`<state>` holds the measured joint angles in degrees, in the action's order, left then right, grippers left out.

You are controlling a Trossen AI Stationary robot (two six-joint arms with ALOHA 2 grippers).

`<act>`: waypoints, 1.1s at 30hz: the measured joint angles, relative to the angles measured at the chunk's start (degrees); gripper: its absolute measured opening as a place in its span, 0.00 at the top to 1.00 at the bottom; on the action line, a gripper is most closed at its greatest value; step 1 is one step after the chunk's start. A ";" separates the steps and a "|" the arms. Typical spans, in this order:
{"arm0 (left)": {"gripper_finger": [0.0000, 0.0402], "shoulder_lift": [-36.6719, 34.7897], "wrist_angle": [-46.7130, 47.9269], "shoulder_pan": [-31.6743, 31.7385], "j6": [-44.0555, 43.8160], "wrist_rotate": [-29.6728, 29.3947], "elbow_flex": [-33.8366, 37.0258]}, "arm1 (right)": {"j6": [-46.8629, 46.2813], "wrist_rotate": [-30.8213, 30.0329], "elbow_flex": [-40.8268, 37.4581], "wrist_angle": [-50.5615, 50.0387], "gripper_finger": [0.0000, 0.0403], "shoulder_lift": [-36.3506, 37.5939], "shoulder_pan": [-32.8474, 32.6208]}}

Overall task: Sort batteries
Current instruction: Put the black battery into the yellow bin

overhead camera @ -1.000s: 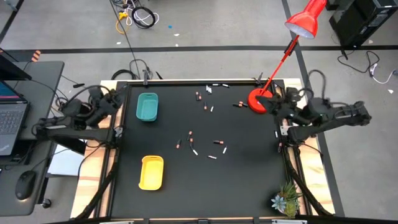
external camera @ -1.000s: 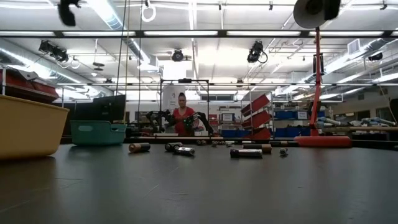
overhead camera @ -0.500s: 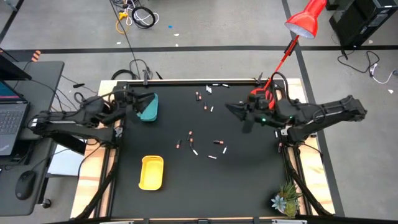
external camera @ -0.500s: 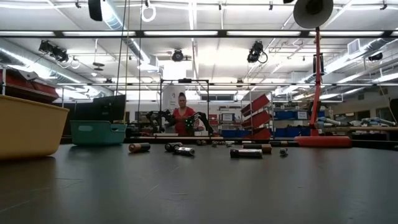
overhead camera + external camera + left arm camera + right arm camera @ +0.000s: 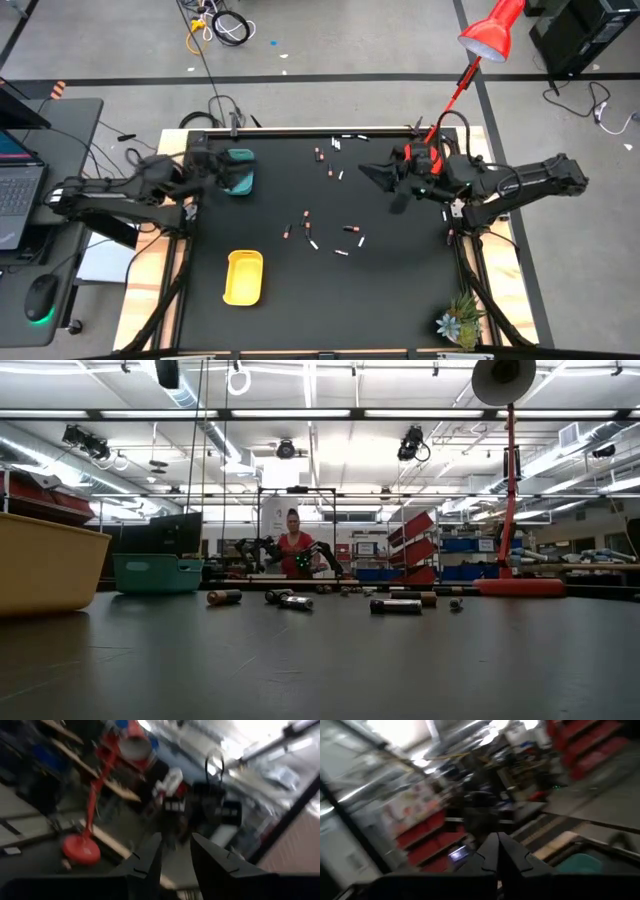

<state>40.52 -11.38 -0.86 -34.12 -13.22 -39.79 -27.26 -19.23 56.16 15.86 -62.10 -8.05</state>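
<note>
Several small batteries [image 5: 330, 228] lie scattered on the black mat [image 5: 400, 290], some reddish, some whitish; in the low view they lie on their sides [image 5: 395, 605]. My left gripper [image 5: 175, 851] is open and hangs high by the teal tray [image 5: 244, 170], at the table's left [image 5: 220, 167]. My right gripper [image 5: 497, 845] is shut with nothing in it. It hangs high over the mat's far right part [image 5: 366, 174], with one battery [image 5: 383, 168] on the mat close by. Both point roughly level, well above the batteries.
A yellow tray [image 5: 243, 277] stands at the near left of the mat. A red desk lamp's base [image 5: 412, 158] sits at the far right, partly under my right arm. A small plant [image 5: 460, 322] stands on the mat's near right corner. A person shows far behind the table [image 5: 292, 550].
Both arms have reached in from the table's sides. My left gripper has gone toward the right edge, up to the teal tray. My right gripper has gone toward the left edge, from the lamp base out over the mat. The batteries have not moved.
</note>
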 joint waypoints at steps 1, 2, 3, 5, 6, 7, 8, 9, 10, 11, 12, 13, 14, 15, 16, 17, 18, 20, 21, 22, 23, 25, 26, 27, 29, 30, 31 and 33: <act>0.72 1.39 0.00 0.00 -0.70 1.37 0.00 | 0.69 1.42 0.00 -0.43 0.97 -0.22 0.57; 0.72 2.98 0.06 0.00 -1.54 2.78 0.00 | 0.87 2.83 0.00 -1.69 0.96 -0.43 1.29; 0.72 4.71 0.20 0.00 -2.47 4.12 0.00 | 0.47 3.82 0.00 -3.41 0.94 -0.68 1.97; 0.73 8.11 0.59 0.00 -5.18 5.87 0.00 | -0.86 5.40 -0.02 -7.07 0.89 -1.31 3.24; 0.73 9.51 1.42 0.00 -6.71 6.86 0.00 | -1.07 6.26 -0.03 -8.52 0.88 -1.48 3.69; 0.74 10.87 2.34 0.00 -8.31 7.75 0.00 | -0.90 7.60 -0.06 -9.43 0.86 -1.58 3.94; 0.75 12.26 3.86 0.00 -9.75 9.18 -0.21 | -0.07 9.38 -0.06 -9.65 0.86 -1.61 4.02; 0.76 13.64 5.86 0.00 -10.73 10.58 -0.74 | 0.83 10.99 -0.06 -9.55 0.87 -1.61 3.99; 0.77 14.94 8.17 -0.10 -11.47 11.57 -1.52 | 1.48 12.12 -0.06 -9.24 0.88 -1.60 3.82; 0.78 16.22 10.82 -0.54 -12.24 11.86 -2.51 | 1.77 12.95 -0.04 -8.96 0.89 -1.58 3.64; 0.79 17.52 14.07 -1.02 -12.62 11.91 -3.78 | 1.81 13.07 -0.02 -9.04 0.91 -1.58 3.50; 0.80 18.81 17.52 -1.47 -12.73 11.74 -5.34 | 1.87 13.03 0.12 -9.53 0.93 -1.58 3.35; 0.81 20.34 21.67 -1.93 -12.59 11.35 -7.07 | 2.12 12.75 0.41 -10.45 0.95 -1.58 3.23; 0.81 22.13 26.18 -2.37 -12.46 11.11 -8.92 | 2.55 11.88 0.84 -12.03 0.97 -1.58 3.17; 0.81 24.11 30.53 -2.74 -12.42 10.87 -10.62 | 3.08 10.89 1.35 -13.95 0.98 -1.58 3.17; 0.81 26.23 33.97 -3.08 -12.42 10.89 -12.13 | 3.58 10.05 1.90 -16.41 0.98 -1.56 3.18; 0.81 28.34 36.60 -3.40 -12.45 11.09 -13.39 | 4.17 9.50 2.29 -18.78 0.98 -1.56 3.18; 0.81 32.48 39.05 -4.10 -12.62 12.00 -15.43 | 5.02 8.99 2.99 -22.63 0.94 -1.58 3.34; 0.81 34.48 39.60 -4.44 -12.86 12.47 -16.33 | 5.28 8.99 3.21 -24.19 0.91 -1.58 3.54; 0.81 36.44 40.47 -4.62 -13.53 12.67 -17.16 | 5.39 8.99 3.49 -25.70 0.88 -1.56 3.75; 0.81 38.39 41.87 -4.74 -14.55 12.81 -17.91 | 5.40 8.99 3.68 -26.99 0.85 -1.56 3.96; 0.78 42.18 44.82 -4.74 -16.45 13.06 -19.29 | 5.40 9.25 3.70 -30.16 0.78 -1.54 4.23; 0.76 43.90 46.31 -4.68 -17.11 13.26 -20.02 | 5.39 9.75 3.70 -31.53 0.74 -1.56 4.40; 0.73 45.30 47.51 -4.53 -17.48 13.40 -20.77 | 5.37 10.13 3.70 -32.68 0.70 -1.56 4.49; 0.67 47.55 48.79 -4.35 -18.32 13.38 -22.08 | 5.24 10.35 3.70 -34.61 0.62 -1.56 4.49; 0.64 48.56 49.31 -4.35 -18.85 13.24 -22.45 | 5.24 10.40 3.69 -35.28 0.58 -1.56 4.49; 0.62 49.48 49.75 -4.31 -19.76 12.82 -22.71 | 5.24 10.44 3.69 -36.03 0.54 -1.56 4.49; 0.56 51.17 50.18 -4.10 -21.76 12.36 -23.02 | 5.37 10.50 3.67 -36.65 0.47 -1.56 4.49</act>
<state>91.68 38.80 -4.97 -55.88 -0.86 -62.81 -21.90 -8.73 59.83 -20.80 -63.66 -3.55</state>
